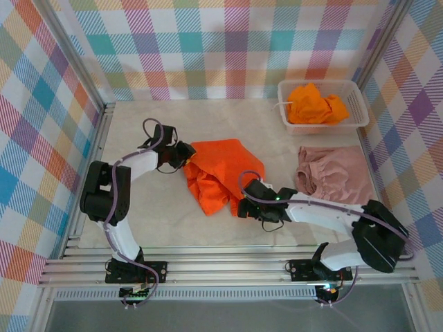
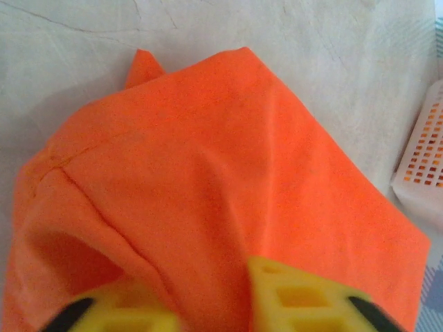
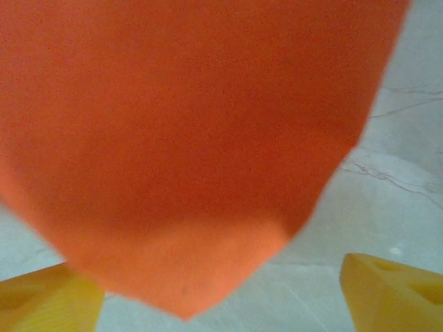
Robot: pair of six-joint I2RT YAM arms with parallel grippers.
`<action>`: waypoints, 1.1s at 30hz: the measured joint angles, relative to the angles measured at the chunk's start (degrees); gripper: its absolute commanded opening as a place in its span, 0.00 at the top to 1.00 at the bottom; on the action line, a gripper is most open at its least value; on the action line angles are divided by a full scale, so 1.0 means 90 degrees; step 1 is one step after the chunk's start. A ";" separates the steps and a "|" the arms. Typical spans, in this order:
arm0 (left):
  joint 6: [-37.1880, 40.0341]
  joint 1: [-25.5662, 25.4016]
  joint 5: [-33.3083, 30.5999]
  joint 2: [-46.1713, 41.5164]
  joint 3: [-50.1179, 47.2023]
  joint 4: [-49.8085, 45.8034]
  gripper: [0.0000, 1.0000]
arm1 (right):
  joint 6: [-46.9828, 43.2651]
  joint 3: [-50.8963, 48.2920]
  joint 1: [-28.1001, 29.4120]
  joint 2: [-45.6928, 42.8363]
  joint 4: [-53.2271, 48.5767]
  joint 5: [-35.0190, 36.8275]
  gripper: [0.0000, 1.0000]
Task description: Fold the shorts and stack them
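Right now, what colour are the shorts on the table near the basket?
Dusty pink shorts, best seen in the top external view.

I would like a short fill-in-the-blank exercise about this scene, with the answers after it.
The yellow-orange shorts lie in the white mesh ___.
The left hand pinches the bright orange shorts, while the right hand stands ___.
In the top view, the pink shorts lie ___ of the bright orange shorts.
Missing words: basket; open; right.
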 measured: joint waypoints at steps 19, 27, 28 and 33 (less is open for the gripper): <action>0.0998 0.0408 -0.0554 -0.1282 0.2205 -0.1661 1.00 | -0.2460 0.3041 -0.1418 0.0865 -0.0765 0.0595 1.00; 0.1863 0.0619 -0.0862 -0.1426 0.4673 -0.2866 1.00 | -0.4286 0.4743 -0.1586 0.0197 -0.0585 0.0806 1.00; 0.1999 0.0619 -0.0911 -0.1528 0.4945 -0.3036 1.00 | -0.4464 0.4770 -0.1566 0.0015 -0.0493 0.0665 1.00; 0.2552 0.0593 -0.1205 -0.2217 0.5894 -0.3784 1.00 | -0.4979 0.4787 -0.1535 -0.0704 0.0029 -0.0457 1.00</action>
